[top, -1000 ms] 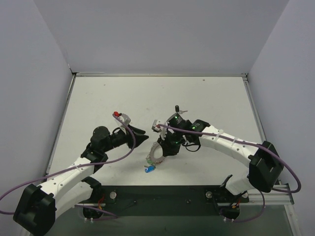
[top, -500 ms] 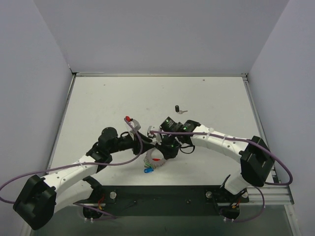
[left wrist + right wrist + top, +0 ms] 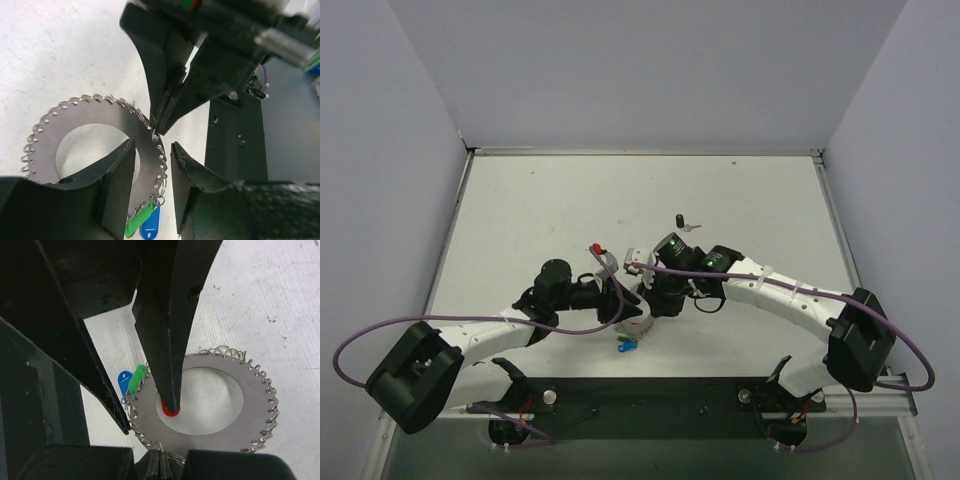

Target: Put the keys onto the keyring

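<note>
left arm [image 3: 475,337]: reached from the lower left toward the middle of the bench [image 3: 520,220].
left pincer [image 3: 152,152]: fingers stood apart, straddling the flat band of the keyring [image 3: 85,112], with one finger in the hole and the other outside the coiled rim; a thin gap showed beside the coil, so it was not clamped.
red speck [image 3: 170,413]: showed at the tip of the finger in the hole; whether it was a key, or was held, could not be told.
green key [image 3: 138,222] and blue key [image 3: 150,228]: sat side by side, touching the coil on the ring's near side.
keyring: sat near the bench's front edge, between the two pincers.
right pincer [image 3: 156,127]: closed, its tips pinching the coiled rim just beside the left fingers.
black key [image 3: 680,220]: lay alone farther back on the bench, well apart from the ring.
</note>
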You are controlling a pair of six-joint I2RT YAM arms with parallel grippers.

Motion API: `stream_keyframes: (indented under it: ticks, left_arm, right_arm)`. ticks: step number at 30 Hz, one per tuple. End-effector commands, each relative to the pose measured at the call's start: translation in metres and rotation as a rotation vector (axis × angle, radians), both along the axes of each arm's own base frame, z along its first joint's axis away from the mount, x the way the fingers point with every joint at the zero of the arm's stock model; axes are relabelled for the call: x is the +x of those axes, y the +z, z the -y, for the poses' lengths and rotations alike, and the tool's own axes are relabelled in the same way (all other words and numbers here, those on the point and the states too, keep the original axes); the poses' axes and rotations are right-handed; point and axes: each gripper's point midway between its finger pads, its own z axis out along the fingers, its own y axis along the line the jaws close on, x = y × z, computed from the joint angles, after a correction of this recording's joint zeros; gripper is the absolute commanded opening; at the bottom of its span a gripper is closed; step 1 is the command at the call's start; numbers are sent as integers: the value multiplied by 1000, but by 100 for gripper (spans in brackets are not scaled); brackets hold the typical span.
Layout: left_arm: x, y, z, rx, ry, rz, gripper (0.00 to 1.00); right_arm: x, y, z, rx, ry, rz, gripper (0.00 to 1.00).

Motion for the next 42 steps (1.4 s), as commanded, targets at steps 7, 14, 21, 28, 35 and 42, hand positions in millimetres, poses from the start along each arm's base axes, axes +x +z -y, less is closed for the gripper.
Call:
stream_keyframes:
  ticks: [7,14,21,28,35,42]
  left_arm:
    - [-9,19,12,-103,-89,56,44]
    - [-10,19,19,-93,-105,53,44]
    - [-7,22,24,-102,-98,53,44]
    - [0,26,27,-115,-76,65,44]
    - [0,31,31,-139,-90,62,44]
    - [-1,27,34,-132,-105,53,39]
  right_arm:
    - [2,24,-5,155,-8,58,0]
    - [4,36,-9,220,-19,81,0]
    - [6,44,-10,250,-25,99,0]
    - [3,49,-12,272,-13,96,0]
    - [2,53,-14,292,-3,96,0]
    - [0,59,-15,315,6,107,0]
